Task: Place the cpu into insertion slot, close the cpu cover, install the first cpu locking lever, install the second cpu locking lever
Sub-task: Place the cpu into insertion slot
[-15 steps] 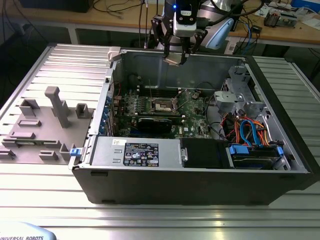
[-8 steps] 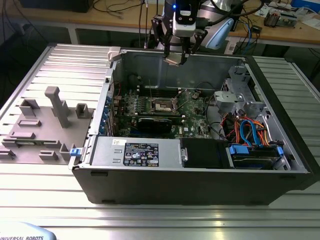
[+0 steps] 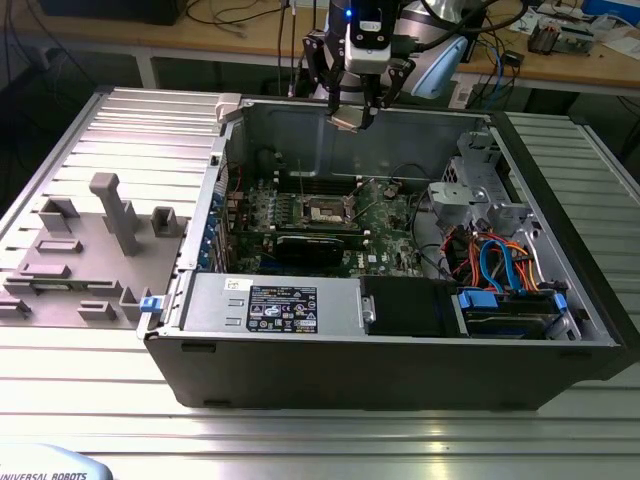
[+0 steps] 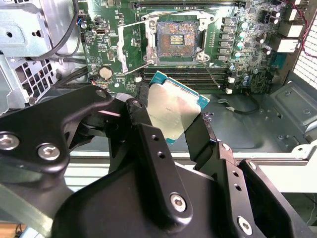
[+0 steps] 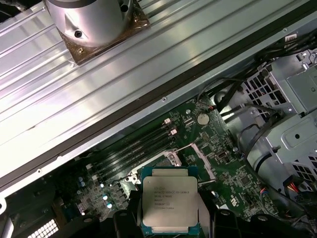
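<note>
I hold the cpu (image 4: 174, 106) clamped by its edges in the part-open hand (image 3: 351, 112), high over the open case (image 3: 285, 130) and well above the slot (image 4: 176, 39), its cover (image 4: 132, 45) swung aside. In the second wrist view the chip looks skewed against the slot, and I judge that a crooked descent could bend the contacts, or a slip could drop it on the board (image 4: 106, 54)
</note>
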You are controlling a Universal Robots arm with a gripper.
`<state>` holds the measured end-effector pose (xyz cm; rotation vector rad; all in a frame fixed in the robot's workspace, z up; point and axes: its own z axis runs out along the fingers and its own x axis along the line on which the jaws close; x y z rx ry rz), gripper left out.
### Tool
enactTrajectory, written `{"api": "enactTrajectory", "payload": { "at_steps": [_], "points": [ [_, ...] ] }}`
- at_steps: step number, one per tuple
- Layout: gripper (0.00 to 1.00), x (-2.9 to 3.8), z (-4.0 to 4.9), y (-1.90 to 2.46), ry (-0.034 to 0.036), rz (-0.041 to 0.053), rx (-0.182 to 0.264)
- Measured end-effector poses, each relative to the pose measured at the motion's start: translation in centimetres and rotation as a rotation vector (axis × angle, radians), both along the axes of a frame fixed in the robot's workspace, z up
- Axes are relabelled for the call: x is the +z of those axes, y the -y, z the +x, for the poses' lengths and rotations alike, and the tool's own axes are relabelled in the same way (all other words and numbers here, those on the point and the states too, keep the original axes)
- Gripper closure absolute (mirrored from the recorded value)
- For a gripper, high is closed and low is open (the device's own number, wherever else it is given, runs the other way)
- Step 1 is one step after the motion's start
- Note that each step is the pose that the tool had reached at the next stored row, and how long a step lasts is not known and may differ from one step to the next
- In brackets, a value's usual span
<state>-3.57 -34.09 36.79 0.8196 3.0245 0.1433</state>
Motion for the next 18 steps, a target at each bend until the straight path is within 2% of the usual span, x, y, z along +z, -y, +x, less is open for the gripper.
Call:
{"api": "enactTrajectory", "payload": {
  "at_steps": [18],
  "points": [
    [0.46, 0.0, 0.0, 0.0, 0.0, 0.0001, -0.016]
  ]
}}
